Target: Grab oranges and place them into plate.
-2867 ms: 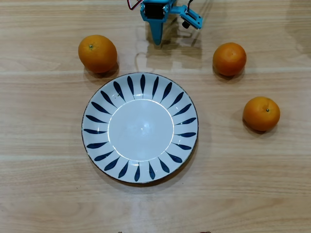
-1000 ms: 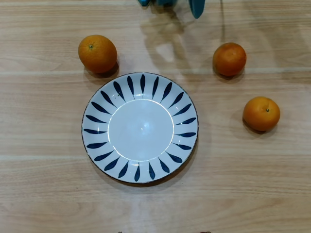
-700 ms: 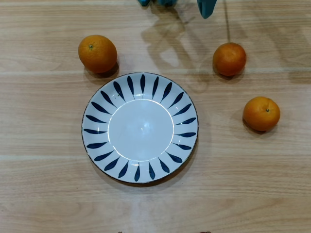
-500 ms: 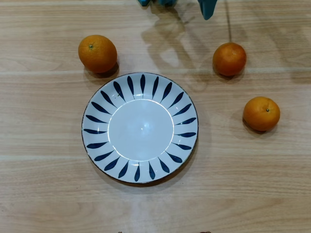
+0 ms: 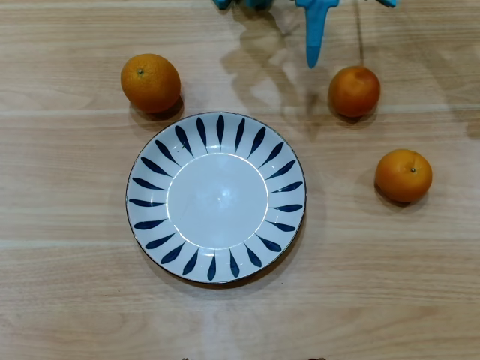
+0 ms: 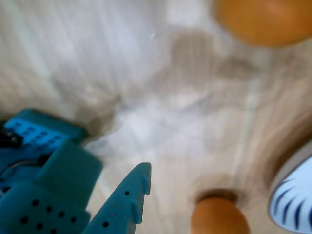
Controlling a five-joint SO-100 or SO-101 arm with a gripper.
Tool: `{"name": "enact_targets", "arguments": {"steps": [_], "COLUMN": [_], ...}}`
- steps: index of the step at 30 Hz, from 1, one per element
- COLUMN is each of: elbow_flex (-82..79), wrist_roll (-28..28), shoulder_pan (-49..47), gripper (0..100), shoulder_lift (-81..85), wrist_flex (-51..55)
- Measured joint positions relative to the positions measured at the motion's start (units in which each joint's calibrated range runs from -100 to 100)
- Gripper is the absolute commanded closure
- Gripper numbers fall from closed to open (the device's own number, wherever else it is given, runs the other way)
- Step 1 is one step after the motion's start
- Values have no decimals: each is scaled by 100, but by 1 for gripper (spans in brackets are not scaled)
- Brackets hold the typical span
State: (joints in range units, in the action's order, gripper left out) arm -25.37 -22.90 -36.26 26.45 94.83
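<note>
A: Items on the wooden table (image 5: pixel 75 300)?

B: Patterned plate (image 5: pixel 216 126) — sitting empty, centre. Three oranges lying outside it: larger orange (image 5: pixel 150 82) upper left, second orange (image 5: pixel 354 91) upper right, third orange (image 5: pixel 403 175) right.

A: Gripper?

B: Blue gripper (image 5: pixel 313 52) hanging just left of the second orange; spread. Reaching step, seemingly; next, straddling that fruit.

Blue plastic pincer (image 6: pixel 139 195), perforated, toothed.
</note>
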Motion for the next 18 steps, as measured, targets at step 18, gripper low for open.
{"name": "enact_targets", "arguments": {"steps": [18], "elbow_flex": [1912], "wrist_roll": [-1408], "shoulder_pan": [-338], "gripper": [53], "shoulder_lift": [-1507], "wrist_flex": [-9]}}
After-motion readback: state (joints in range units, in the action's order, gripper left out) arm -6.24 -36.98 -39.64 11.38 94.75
